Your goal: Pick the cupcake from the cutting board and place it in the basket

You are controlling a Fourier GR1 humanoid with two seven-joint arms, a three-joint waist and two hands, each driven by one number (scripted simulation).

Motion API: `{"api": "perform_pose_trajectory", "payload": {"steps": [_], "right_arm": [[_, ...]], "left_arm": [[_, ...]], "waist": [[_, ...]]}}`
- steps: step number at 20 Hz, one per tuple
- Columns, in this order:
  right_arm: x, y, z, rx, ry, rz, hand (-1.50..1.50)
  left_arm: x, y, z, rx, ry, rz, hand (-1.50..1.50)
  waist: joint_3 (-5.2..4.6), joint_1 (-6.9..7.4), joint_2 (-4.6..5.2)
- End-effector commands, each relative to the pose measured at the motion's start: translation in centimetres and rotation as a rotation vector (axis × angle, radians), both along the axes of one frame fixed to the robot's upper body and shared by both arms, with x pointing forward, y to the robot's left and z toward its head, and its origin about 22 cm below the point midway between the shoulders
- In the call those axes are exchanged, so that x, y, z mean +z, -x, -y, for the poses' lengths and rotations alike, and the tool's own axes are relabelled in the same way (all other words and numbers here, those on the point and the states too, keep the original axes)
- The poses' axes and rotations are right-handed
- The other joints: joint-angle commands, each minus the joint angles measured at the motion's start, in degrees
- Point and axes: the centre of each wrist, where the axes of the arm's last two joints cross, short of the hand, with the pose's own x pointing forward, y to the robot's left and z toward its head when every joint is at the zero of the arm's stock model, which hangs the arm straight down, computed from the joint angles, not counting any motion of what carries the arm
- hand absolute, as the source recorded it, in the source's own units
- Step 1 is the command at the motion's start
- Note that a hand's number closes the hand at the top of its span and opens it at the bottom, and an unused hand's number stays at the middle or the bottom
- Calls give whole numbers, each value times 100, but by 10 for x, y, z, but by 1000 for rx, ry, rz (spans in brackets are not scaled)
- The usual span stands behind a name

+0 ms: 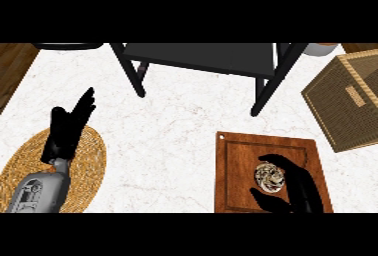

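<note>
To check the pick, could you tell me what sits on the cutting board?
The cupcake, with the right robot hand curled round it; its right side is covered.

A strip of bare counter [184, 130] runs between the board [244, 170] and the basket [339, 100], which sit near each other. A black rack [214, 57] spans the far side, and its right leg [260, 102] stands just left of the basket. The counter's middle lies open across to the mat [92, 160].
</note>
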Motion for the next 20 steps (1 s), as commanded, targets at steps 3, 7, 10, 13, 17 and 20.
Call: {"api": "perform_pose_trajectory", "payload": {"steps": [3, 7, 10, 13, 17, 20], "right_arm": [[-1, -9, -1, 17, 121, 69, 150], [5, -36, -29, 103, 331, 1, 150], [15, -68, -27, 183, 555, -144, 150], [24, -86, -40, 271, 670, -215, 150], [45, -117, -73, 320, 732, -137, 150], [44, -99, -95, 302, 572, -51, 150]], "left_arm": [[-5, 7, 12, 4, 2, 6, 0], [3, -2, 5, -13, 6, -11, 0], [5, -6, 13, -46, -28, 2, 0], [-5, -3, 3, -28, -19, 7, 0], [-1, -3, 3, 4, -19, 14, 0], [-9, 3, -2, -5, -3, -2, 0]], "waist": [[5, 7, 4], [-3, 78, 23], [-16, 274, 76], [-6, 180, 50], [3, 95, 21], [4, 31, 8]]}}
